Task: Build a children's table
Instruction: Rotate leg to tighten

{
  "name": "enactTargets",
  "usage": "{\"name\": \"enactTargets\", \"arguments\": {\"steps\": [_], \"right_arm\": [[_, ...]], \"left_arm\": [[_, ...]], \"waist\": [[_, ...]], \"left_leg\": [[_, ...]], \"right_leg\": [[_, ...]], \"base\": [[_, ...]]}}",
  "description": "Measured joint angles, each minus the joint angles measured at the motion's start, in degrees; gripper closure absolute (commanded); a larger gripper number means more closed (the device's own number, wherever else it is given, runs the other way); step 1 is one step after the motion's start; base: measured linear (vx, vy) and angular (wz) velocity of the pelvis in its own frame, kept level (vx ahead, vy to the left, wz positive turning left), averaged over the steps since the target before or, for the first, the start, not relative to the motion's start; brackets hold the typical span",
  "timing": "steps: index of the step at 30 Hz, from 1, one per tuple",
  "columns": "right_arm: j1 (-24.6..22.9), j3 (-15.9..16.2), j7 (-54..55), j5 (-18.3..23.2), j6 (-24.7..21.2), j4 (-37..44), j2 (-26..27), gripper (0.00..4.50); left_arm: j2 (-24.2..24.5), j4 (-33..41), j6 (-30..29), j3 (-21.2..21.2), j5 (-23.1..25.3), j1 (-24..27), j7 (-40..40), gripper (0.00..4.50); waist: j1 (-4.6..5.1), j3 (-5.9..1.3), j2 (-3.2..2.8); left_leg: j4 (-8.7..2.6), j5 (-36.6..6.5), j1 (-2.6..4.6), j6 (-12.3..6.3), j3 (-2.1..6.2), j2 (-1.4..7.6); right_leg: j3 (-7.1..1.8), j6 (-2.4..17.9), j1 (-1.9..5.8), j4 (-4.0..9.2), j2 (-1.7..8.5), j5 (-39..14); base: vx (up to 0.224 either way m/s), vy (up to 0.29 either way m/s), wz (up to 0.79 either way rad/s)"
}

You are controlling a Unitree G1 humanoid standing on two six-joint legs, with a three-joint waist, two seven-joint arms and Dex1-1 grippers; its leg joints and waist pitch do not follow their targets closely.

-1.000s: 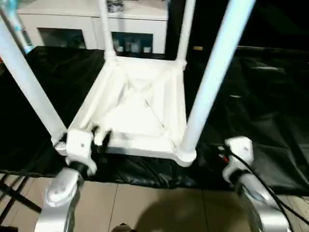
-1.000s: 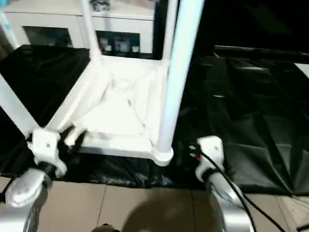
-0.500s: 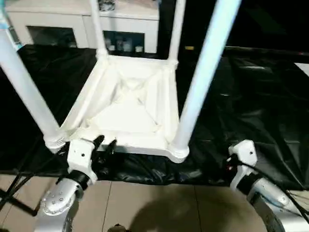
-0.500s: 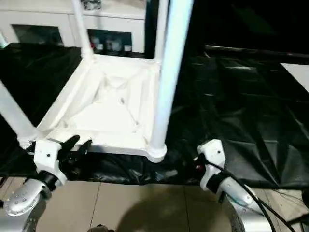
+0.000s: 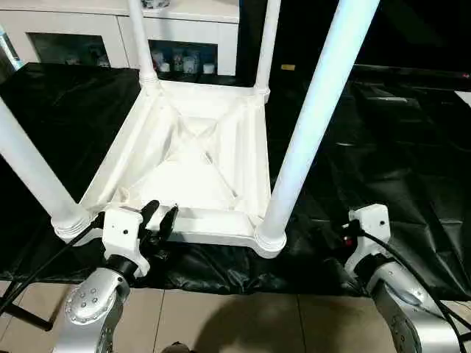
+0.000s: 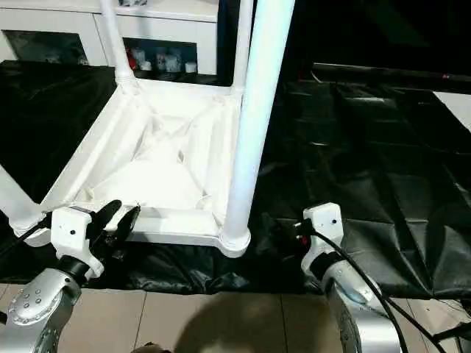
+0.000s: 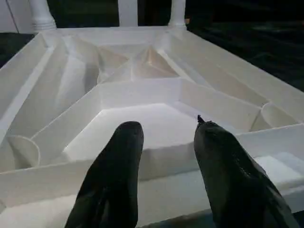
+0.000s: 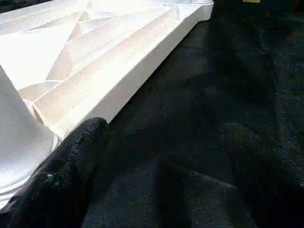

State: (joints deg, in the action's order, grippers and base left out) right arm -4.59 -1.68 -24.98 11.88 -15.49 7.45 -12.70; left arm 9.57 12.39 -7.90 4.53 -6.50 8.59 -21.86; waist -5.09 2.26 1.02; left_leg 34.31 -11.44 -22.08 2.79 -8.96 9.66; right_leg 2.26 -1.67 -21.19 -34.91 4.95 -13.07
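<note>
The children's table (image 5: 199, 154) lies upside down on a black sheet, its ribbed underside facing up. Its legs stand upright in the corner sockets: front right (image 5: 309, 125), front left (image 5: 33, 176), back left (image 5: 140, 37), back right (image 5: 266, 44). My left gripper (image 5: 160, 218) is open just in front of the table's near rim (image 7: 156, 161), close to the front left leg, with nothing between its fingers (image 7: 118, 171). My right gripper (image 8: 161, 175) hangs open over the sheet beside the front right leg's socket (image 8: 19, 147), holding nothing.
A white cabinet with glass doors (image 5: 184, 29) stands behind the table. The black sheet (image 5: 397, 132) stretches wide to the right. Tiled floor (image 5: 235, 323) lies in front of it, with a black stand leg (image 5: 22, 316) at the left and cables along both forearms.
The camera has shifted, so the whole picture moved. My left gripper has stayed at the table's near rim. Neither gripper has changed its opening.
</note>
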Motion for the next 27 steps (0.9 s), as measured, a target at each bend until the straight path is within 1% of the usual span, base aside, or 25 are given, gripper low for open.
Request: {"name": "enactTargets", "arguments": {"steps": [4,7,11,12,14,16,17,18,20,22,24,27], "right_arm": [[-0.41,0.63,-4.25,2.14,-0.12,1.08,-2.31,0.31],[-1.15,1.75,-8.65,3.88,-0.21,3.06,-4.91,0.31],[-1.39,1.71,-14.38,6.13,-0.77,3.91,-8.66,0.31],[-1.46,2.10,-16.05,6.54,-0.92,4.05,-9.69,0.31],[-1.44,3.97,-20.79,6.69,-1.61,4.67,-13.72,0.31],[-0.97,4.91,-23.26,6.50,-1.60,4.47,-14.50,0.31],[0.66,6.33,-23.97,6.19,-1.49,3.24,-14.31,0.31],[1.81,7.10,-24.23,5.73,-1.15,2.38,-13.91,0.31],[4.14,8.23,-24.17,5.06,-0.11,0.24,-12.68,0.31],[7.12,9.14,-23.49,3.39,0.94,-2.96,-11.20,0.31],[11.13,10.35,-22.36,1.65,2.32,-7.71,-9.76,0.31],[13.09,11.65,-21.83,0.23,3.51,-10.51,-8.97,0.31]], "left_arm": [[0.36,0.52,-0.05,0.02,-0.53,-0.21,-0.38,2.45],[0.90,0.52,-0.23,-0.01,-0.65,-0.38,-0.62,2.45],[2.45,0.52,-1.25,-0.01,-1.65,-0.35,-2.12,2.45],[3.38,0.52,-1.58,-0.28,-1.97,-0.30,-3.28,2.45],[7.38,0.52,-2.22,-1.64,-2.98,-0.18,-7.96,2.45],[8.83,0.43,-2.35,-1.72,-3.55,-0.19,-11.03,2.45],[10.11,-0.18,-2.36,-2.45,-3.86,-0.57,-12.77,2.45],[10.62,-0.60,-2.36,-2.81,-3.86,-1.07,-13.63,2.45],[11.17,-1.61,-2.35,-3.19,-3.79,-2.46,-14.55,2.45],[11.94,-2.73,-2.35,-3.19,-3.61,-3.35,-14.56,2.45],[12.81,-3.97,-2.34,-3.19,-3.31,-4.48,-14.31,2.45],[13.01,-4.28,-2.35,-3.17,-3.23,-4.71,-14.29,2.45]], "waist": [[0.00,0.02,-0.04],[-0.03,0.03,-0.05],[-0.06,0.02,-0.03],[-0.08,0.02,-0.03],[-0.23,0.02,-0.04],[-0.19,0.01,-0.03],[-0.06,0.02,-0.07],[0.02,0.02,-0.08],[-0.01,-0.01,-0.17],[0.10,-0.02,-0.23],[0.12,-0.03,-0.23],[-0.15,-0.05,-0.20]], "left_leg": [[0.01,0.03,0.12,0.04,-0.11,0.08],[0.00,0.03,0.23,0.04,-0.26,0.17],[0.01,0.03,0.27,0.05,-0.31,0.21],[0.01,0.04,0.26,0.05,-0.31,0.21],[0.00,0.04,0.27,0.05,-0.31,0.22],[0.00,0.04,0.29,0.05,-0.33,0.24],[0.00,0.06,0.29,0.08,-0.35,0.24],[0.00,0.08,0.30,0.11,-0.36,0.24],[0.01,0.09,0.31,0.13,-0.38,0.24],[0.04,0.11,0.36,0.15,-0.41,0.25],[0.05,0.13,0.39,0.18,-0.43,0.27],[0.04,0.13,0.38,0.18,-0.50,0.31]], "right_leg": [[-0.01,-0.01,0.08,-0.03,0.00,0.00],[-0.03,-0.05,0.15,-0.05,0.01,0.08],[-0.02,-0.06,0.18,-0.08,0.01,0.19],[-0.02,-0.06,0.18,-0.08,0.01,0.20],[-0.02,-0.06,0.17,-0.11,0.01,0.19],[-0.02,-0.05,0.17,-0.11,0.00,0.20],[-0.03,-0.01,0.13,-0.12,0.00,0.23],[-0.03,0.01,0.12,-0.13,0.00,0.25],[-0.03,0.03,0.12,-0.15,0.01,0.27],[-0.04,0.07,0.11,-0.23,0.01,0.28],[-0.04,0.07,0.09,-0.30,0.01,0.28],[-0.01,0.17,0.10,-0.28,0.02,0.21]], "base": [[0.000,0.000,0.00],[0.000,0.000,0.00],[0.000,0.000,0.00],[0.000,0.000,0.00],[0.000,0.000,0.00],[0.000,0.000,0.00],[0.000,0.000,0.00],[0.000,0.000,0.00],[0.000,0.000,0.00],[0.000,0.000,0.00],[0.000,0.000,0.00],[0.000,0.000,0.00]]}}
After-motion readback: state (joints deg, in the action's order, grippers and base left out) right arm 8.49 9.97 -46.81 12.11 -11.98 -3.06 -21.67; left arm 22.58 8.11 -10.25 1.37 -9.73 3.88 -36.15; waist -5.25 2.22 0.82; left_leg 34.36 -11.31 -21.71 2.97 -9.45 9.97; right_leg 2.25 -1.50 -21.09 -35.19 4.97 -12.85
